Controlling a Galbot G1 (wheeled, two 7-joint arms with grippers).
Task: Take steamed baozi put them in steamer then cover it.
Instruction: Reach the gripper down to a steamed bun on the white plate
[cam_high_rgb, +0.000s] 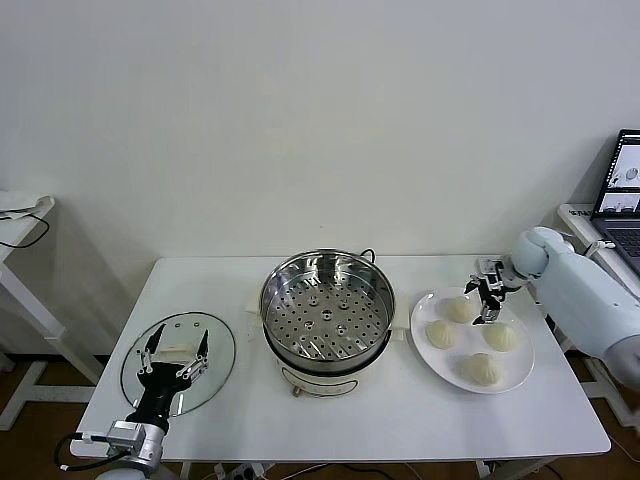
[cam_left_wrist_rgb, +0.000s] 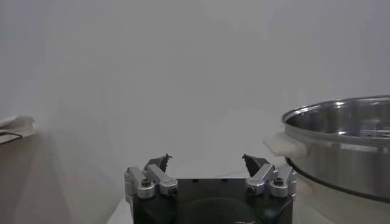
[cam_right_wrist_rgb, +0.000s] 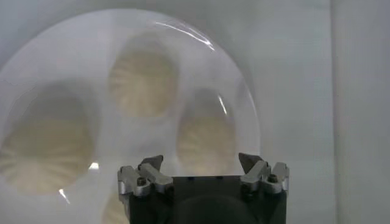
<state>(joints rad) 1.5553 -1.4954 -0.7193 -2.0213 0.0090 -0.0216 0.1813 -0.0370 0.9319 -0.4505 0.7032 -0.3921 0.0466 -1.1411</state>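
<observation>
A steel steamer (cam_high_rgb: 326, 310) stands uncovered at the middle of a white table (cam_high_rgb: 380, 420), its perforated tray bare. To the robot's right, four baozi (cam_high_rgb: 481, 369) sit on a white plate (cam_high_rgb: 424, 346) just beside the pot. The right gripper (cam_high_rgb: 487, 298) hangs over the plate's far edge, close above the rear bun (cam_high_rgb: 460, 309), its jaws spread wide and holding nothing; the right wrist view looks straight down on the buns (cam_right_wrist_rgb: 145, 83) between the open fingertips (cam_right_wrist_rgb: 152, 163). On the robot's left, the glass cover (cam_high_rgb: 216, 362) lies flat on the table, well apart from the plate. The left gripper (cam_high_rgb: 174, 352) hovers over the cover's white handle (cam_high_rgb: 171, 352), jaws wide, gripping nothing. From the left wrist view, the steamer (cam_left_wrist_rgb: 341, 146) shows off to one side beyond the gripper (cam_left_wrist_rgb: 207, 163). A laptop (cam_high_rgb: 622, 190) sits on a separate stand at the far right.
</observation>
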